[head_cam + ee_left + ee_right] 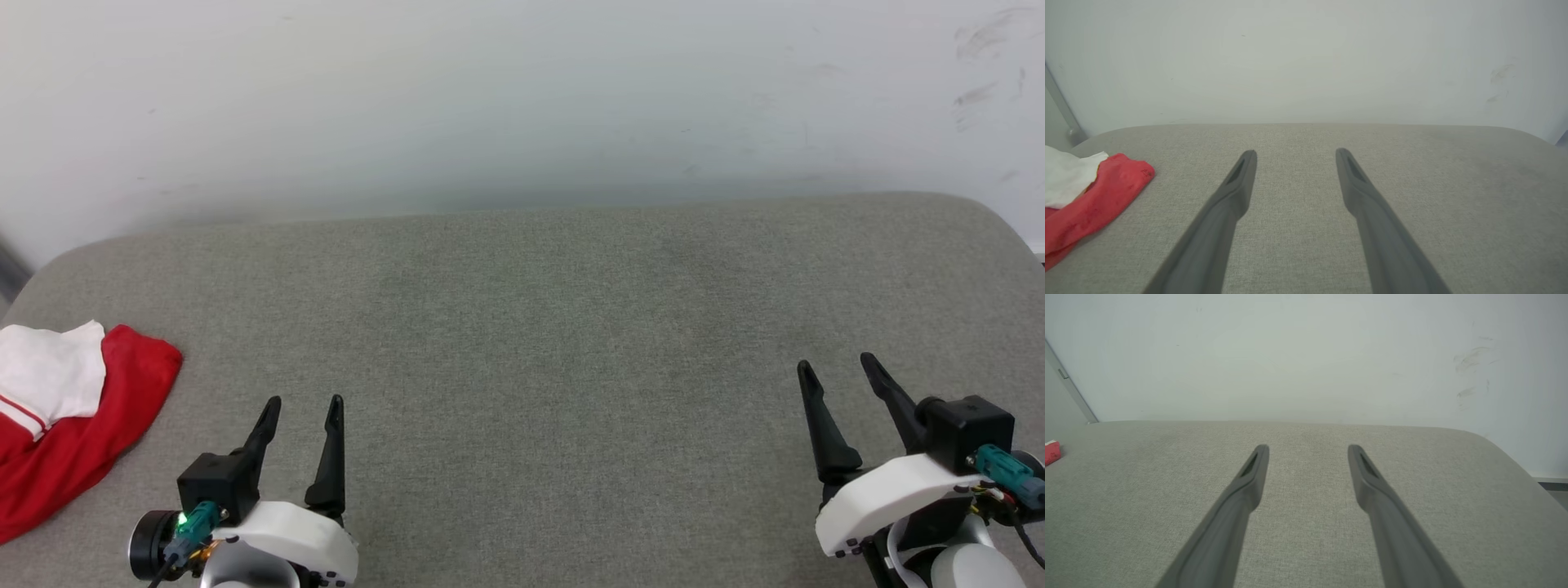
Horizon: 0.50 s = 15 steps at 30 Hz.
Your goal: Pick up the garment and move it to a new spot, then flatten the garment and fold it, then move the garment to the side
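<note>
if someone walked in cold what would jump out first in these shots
The red garment with its white sleeve stands out first, lying crumpled at the far left edge of the grey padded surface. Next come the left gripper at lower left and the right gripper at lower right. Both are open with nothing between their dark fingers, and the left one is nearer the cloth.
</note>
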Motion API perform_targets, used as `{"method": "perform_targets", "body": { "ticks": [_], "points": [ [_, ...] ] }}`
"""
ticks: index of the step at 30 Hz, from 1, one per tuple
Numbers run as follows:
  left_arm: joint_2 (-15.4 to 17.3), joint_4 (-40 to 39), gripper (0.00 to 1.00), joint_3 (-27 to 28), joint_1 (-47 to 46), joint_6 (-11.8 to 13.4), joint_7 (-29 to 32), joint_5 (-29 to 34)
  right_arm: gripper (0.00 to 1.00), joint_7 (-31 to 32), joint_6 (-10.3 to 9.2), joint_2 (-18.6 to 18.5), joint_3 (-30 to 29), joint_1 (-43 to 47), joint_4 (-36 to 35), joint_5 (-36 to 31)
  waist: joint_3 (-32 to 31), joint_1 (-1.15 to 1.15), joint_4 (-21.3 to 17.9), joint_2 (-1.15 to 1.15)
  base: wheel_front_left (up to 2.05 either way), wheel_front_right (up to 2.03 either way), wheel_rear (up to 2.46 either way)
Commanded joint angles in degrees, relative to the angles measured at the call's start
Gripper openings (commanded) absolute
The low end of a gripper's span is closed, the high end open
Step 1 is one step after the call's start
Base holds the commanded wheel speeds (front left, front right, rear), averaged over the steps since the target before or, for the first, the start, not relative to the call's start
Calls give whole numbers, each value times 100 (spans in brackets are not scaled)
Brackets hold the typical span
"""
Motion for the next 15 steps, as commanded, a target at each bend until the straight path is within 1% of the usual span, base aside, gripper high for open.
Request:
{"method": "perform_targets", "body": {
  "ticks": [1, 15],
  "points": [
    [-5, 13, 100, 19, -45, -30, -45, 111, 100, -26, -2, 28, -16, 29, -43, -82, -1, 0, -1, 0, 0, 0, 0],
    [-76, 151, 100, 144, -101, -87, -185, 345, 100, -128, -2, 152, -40, 21, -6, -431, 6, 0, -1, 0, 0, 0, 0]
  ]
}}
